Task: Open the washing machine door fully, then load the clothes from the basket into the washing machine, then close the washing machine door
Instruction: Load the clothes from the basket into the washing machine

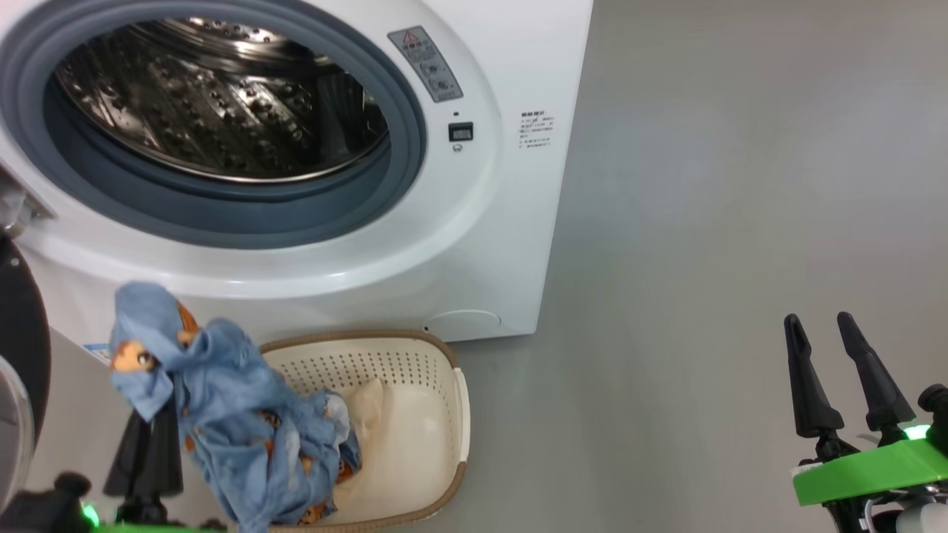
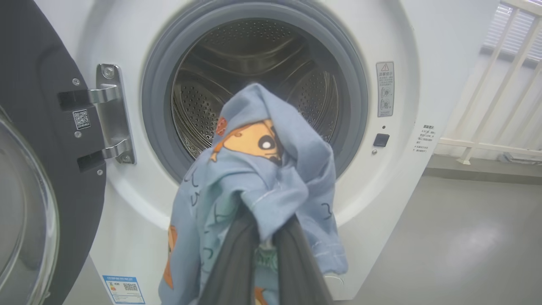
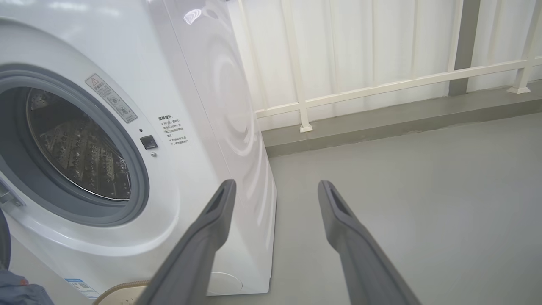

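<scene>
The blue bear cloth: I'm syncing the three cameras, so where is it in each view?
Head view: the blue bear cloth hangs lower left, over the basket.
Left wrist view: cloth at centre, before the drum.
Right wrist view: cloth in bottom-left corner.
Shared landmark: the grey warning label.

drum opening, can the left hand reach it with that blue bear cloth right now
Probably yes. The left hand, shut on the blue bear cloth, sits in front of the drum opening; the door is swung aside and nothing stands between. The cloth's tail hangs into the basket and may drag.
</scene>
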Motion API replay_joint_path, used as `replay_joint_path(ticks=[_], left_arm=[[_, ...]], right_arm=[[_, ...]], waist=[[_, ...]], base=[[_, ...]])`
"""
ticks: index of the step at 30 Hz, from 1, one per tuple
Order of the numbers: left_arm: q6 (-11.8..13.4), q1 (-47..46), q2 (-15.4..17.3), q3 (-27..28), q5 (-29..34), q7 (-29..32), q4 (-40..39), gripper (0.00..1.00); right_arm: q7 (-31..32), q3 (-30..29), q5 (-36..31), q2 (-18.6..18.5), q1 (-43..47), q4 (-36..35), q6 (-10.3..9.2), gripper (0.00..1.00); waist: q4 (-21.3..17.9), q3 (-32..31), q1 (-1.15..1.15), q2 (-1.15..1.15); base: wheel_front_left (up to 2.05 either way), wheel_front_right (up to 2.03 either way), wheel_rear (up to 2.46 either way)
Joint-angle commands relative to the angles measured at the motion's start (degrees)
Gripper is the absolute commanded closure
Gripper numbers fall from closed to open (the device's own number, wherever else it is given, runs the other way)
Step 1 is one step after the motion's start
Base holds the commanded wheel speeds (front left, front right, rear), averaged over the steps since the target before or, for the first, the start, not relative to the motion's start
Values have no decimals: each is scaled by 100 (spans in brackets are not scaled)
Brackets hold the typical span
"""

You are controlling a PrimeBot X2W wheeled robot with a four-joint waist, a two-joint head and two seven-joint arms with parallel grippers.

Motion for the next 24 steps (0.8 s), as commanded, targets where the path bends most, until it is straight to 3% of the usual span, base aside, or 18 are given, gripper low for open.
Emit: replay_joint_path(ticks=[1, 12, 24], left_arm=[[3, -362, 123, 225, -42, -38, -161, 100], [3, -2081, 434, 320, -91, -38, 310, 100], [3, -4485, 772, 12, -554, -38, 2314, 100]], right_arm=[[-46, 80, 2, -91, -140, -159, 43, 0], [-46, 179, -46, 48, -666, -212, 43, 0], [-46, 290, -88, 224, -1238, -264, 43, 0]], waist=[[-24, 173, 0, 0], [-220, 1031, 0, 0], [-523, 1907, 0, 0]], base=[[0, 0, 0], [0, 0, 0], [0, 0, 0]])
